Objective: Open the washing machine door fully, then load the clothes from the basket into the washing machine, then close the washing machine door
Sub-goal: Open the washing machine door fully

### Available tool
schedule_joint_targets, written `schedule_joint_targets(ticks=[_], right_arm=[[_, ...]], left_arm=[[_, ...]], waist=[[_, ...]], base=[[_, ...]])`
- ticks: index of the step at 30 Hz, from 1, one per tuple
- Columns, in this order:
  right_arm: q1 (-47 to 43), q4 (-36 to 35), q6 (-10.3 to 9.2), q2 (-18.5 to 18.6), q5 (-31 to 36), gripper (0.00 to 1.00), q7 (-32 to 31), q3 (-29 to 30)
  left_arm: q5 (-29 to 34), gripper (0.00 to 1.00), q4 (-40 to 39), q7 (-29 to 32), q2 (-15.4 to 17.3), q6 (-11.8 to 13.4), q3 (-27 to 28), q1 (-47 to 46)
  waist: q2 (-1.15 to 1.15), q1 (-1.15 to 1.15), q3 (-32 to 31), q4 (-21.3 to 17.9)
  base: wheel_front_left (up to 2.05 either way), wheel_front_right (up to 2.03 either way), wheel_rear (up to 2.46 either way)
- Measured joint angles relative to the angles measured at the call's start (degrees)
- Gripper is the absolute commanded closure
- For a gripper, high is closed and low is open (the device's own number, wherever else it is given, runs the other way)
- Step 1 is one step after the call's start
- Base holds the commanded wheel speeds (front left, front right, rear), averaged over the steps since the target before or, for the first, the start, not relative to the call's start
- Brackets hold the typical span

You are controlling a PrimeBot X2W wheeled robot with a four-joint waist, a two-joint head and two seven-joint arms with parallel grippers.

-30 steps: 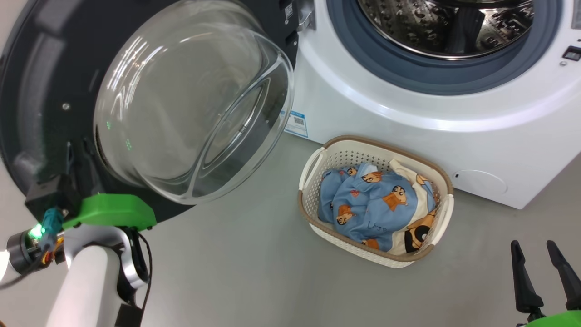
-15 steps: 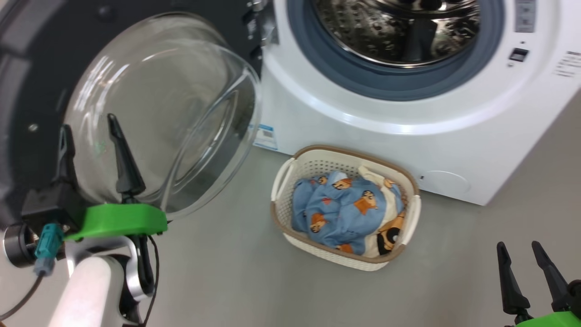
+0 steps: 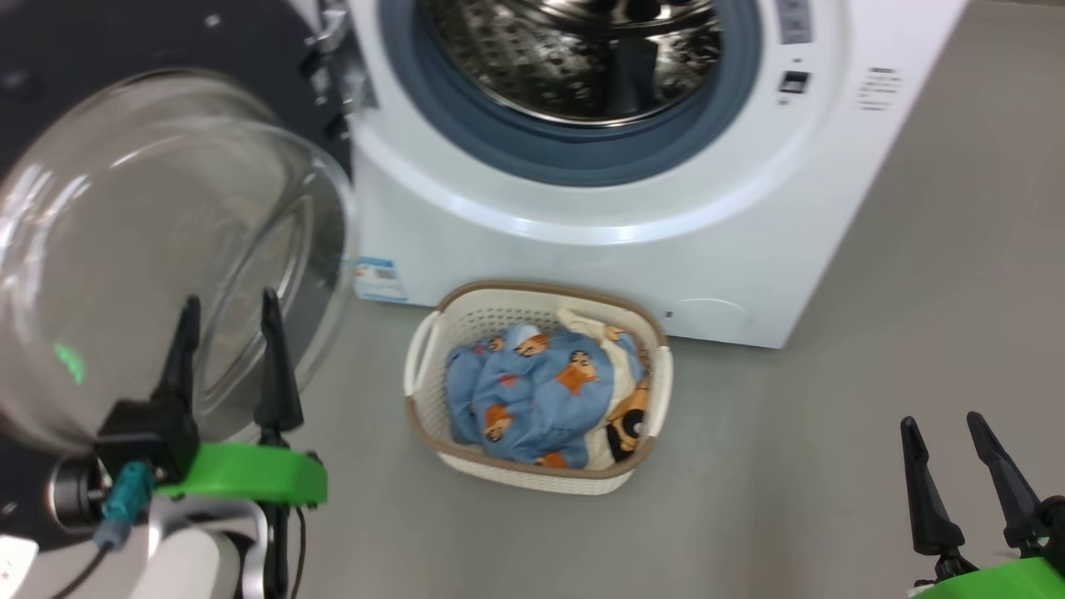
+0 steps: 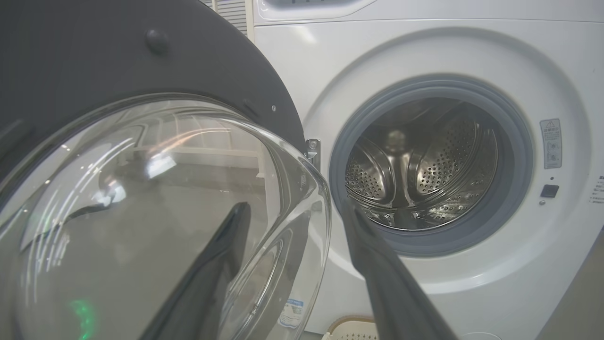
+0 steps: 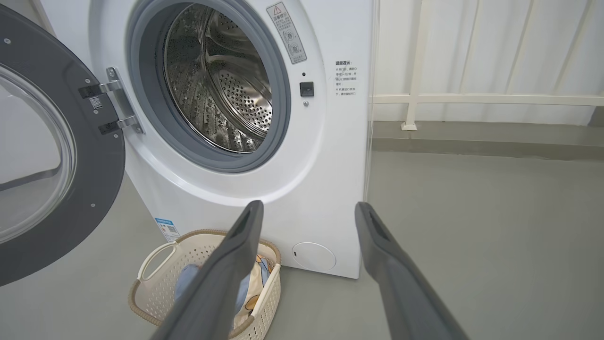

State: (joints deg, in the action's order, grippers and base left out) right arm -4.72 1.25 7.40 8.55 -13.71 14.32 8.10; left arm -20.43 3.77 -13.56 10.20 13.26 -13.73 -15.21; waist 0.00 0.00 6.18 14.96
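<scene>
Glass bulges as a clear bowl from the glossy black ring of the washing machine door (image 3: pixel 158 225), which stands swung wide at the left of the white washing machine (image 3: pixel 582 249), baring the perforated steel drum (image 3: pixel 574 66) and blue-grey seal (image 3: pixel 574 166). On the grey floor (image 3: pixel 790 466) just before the machine sits the cream basket (image 3: pixel 491 318) with brown woven-look rim and white handles, holding the clothes (image 3: pixel 532 391), light blue with orange-brown cartoon boys beside a cream piece. The left gripper (image 3: pixel 230 297) hovers before the door's glass, fingers (image 3: pixel 273 358) spread and empty; the right gripper (image 3: pixel 940 418), well apart from the basket, is likewise spread and empty.
</scene>
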Motion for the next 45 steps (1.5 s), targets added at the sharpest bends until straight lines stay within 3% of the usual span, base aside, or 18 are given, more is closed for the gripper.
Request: schedule_joint_targets(ticks=[13,19,35,45], right_arm=[[-0.01,-2.6,0.0,-0.55,0.57,0.0,0.0,-0.34],[-0.06,-2.91,0.0,-0.86,0.59,0.0,0.0,-0.47],[-2.29,-2.14,-0.01,-1.38,2.58,0.0,0.0,0.99],[-2.62,-0.27,0.0,-1.59,2.58,0.0,0.0,2.14]], left_arm=[[2.89,0.0,0.29,-1.09,-0.45,-3.58,-0.14,5.98],[5.41,0.0,0.05,-1.08,-2.33,-5.14,1.01,9.21],[9.73,0.0,0.0,-1.08,-6.31,-10.1,6.2,15.86],[10.16,0.0,0.8,-1.08,-7.28,-11.8,8.21,16.74]], waist=[[0.0,0.0,-0.3,-7.99],[0.0,0.0,-0.06,-10.31],[0.0,0.0,-2.12,-13.18],[0.0,0.0,-3.77,-13.99]], base=[[0.0,0.0,0.0],[0.0,0.0,0.0],[0.0,0.0,0.0],[0.0,0.0,0.0]])
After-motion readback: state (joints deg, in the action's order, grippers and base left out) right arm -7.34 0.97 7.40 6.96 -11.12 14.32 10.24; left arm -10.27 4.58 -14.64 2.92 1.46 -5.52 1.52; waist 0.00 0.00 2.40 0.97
